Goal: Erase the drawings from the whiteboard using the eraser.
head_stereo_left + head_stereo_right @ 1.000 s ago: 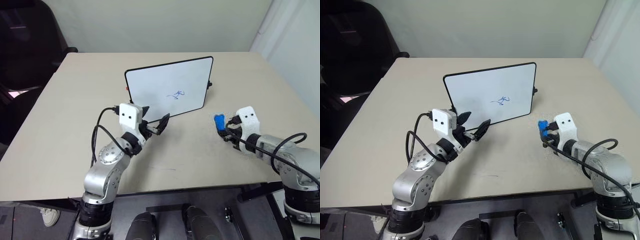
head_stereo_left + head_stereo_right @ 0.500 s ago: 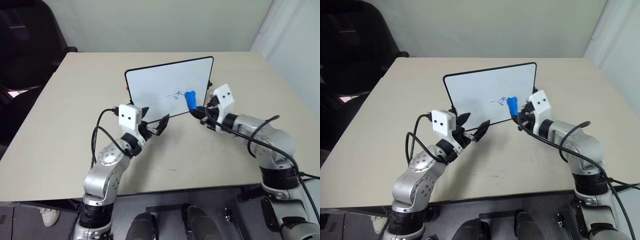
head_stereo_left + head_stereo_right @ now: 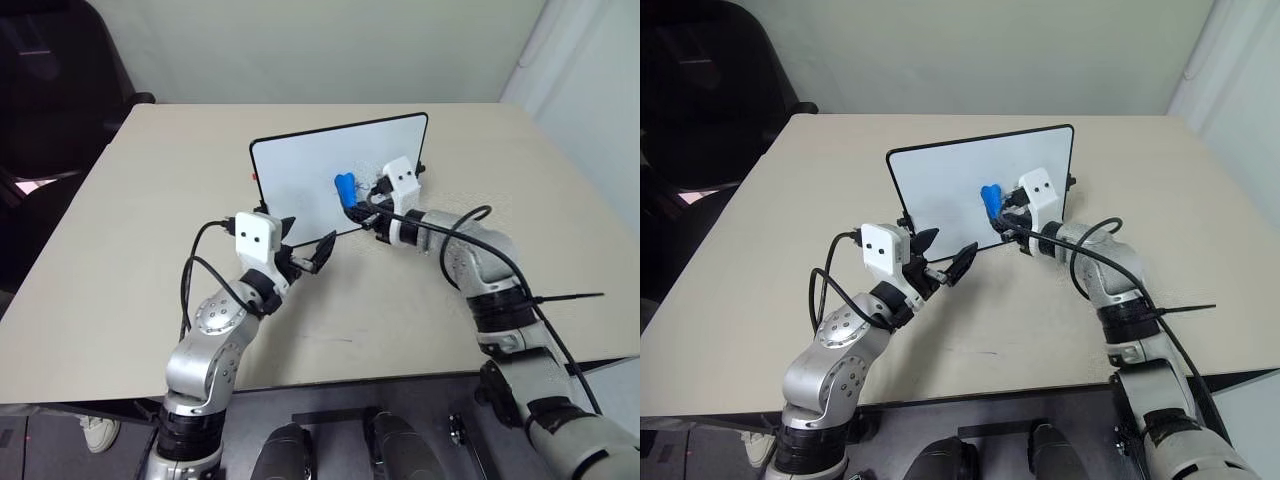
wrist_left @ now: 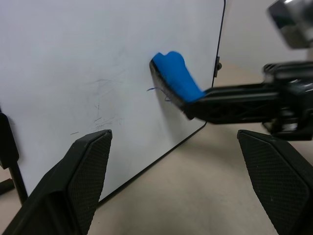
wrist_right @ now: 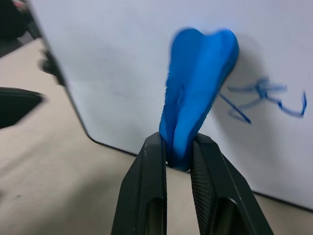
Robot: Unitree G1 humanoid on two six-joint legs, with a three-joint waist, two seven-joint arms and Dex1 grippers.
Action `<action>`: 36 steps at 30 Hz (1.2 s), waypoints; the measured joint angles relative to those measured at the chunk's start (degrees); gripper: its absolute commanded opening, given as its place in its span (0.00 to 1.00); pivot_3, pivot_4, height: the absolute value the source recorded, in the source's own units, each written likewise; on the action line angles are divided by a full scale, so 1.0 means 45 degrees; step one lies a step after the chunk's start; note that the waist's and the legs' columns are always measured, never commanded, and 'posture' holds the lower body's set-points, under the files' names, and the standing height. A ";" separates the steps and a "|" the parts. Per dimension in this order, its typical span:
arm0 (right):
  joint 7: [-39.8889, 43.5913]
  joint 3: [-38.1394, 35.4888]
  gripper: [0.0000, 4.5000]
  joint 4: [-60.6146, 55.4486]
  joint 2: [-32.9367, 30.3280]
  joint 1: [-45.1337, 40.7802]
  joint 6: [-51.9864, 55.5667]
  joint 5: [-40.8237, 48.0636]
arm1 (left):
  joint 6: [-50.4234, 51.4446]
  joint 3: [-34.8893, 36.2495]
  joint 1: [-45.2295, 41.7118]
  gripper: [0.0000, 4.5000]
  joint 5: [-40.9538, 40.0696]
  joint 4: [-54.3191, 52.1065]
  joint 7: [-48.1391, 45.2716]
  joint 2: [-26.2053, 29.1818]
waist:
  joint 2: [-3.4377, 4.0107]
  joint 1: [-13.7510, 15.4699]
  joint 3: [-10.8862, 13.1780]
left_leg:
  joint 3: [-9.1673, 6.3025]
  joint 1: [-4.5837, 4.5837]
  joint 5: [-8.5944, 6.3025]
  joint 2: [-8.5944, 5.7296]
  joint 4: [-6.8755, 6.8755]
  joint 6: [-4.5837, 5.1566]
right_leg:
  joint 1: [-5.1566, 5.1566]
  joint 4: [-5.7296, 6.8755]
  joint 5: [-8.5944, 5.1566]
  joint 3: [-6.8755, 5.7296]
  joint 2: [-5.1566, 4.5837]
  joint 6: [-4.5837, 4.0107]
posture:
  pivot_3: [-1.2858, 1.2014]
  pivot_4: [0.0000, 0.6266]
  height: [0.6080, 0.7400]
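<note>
The right hand (image 5: 177,161) pinches the blue eraser (image 5: 198,95) against the upright whiteboard (image 3: 300,180) on the bench (image 3: 150,220), just beside the unreadable blue drawings (image 5: 264,100). The left hand (image 3: 307,250) hangs wide.

Whiteboard (image 3: 310,180): white face, thin black frame. On whiteboard, drawings (image 5: 264,98): thin blue squiggles. Eraser (image 5: 198,103) against whiteboard: bright blue. Table (image 3: 150,250) under whiteboard: plain beige. Gripper fingers (image 5: 146,196): black, textured.

table (image 3: 150,200): beige top I work over, its far edge toward a pale wall
chair (image 3: 60,70): dark, just beside my table's far left corner
curtain (image 3: 1240,70): whitish, far right
</note>
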 measured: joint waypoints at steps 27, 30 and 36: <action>0.0120 -0.1036 0.08 0.1503 0.0186 -0.0988 -0.0093 -0.0977 | -0.0017 0.0122 0.0016 1.00 0.0009 0.0025 -0.0115 -0.0031 | 0.0001 -0.0069 0.0001 | 0.0016 -0.0005 0.0006 0.0010 0.0005 -0.0001 | -0.0014 0.0015 0.0023 0.0009 0.0001 -0.0045 | 0.52 0.24 1.00; 0.0042 -0.1206 0.08 0.1572 0.0299 -0.0986 -0.0078 -0.0972 | -0.0017 0.0124 0.0017 1.00 0.0008 0.0026 -0.0132 -0.0024 | 0.0001 -0.0068 0.0001 | 0.0016 -0.0005 0.0007 0.0010 0.0006 0.0000 | -0.0015 0.0018 0.0024 0.0009 0.0001 -0.0045 | 0.52 0.24 1.00; 0.0063 -0.0786 0.08 0.1226 0.0761 -0.0675 0.0793 -0.0997 | -0.0017 0.0117 0.0019 1.00 0.0007 0.0023 -0.0119 -0.0016 | 0.0001 -0.0133 0.0000 | 0.0016 -0.0005 0.0007 0.0014 0.0005 0.0000 | -0.0016 0.0017 0.0023 0.0005 0.0004 -0.0045 | 0.52 0.24 1.00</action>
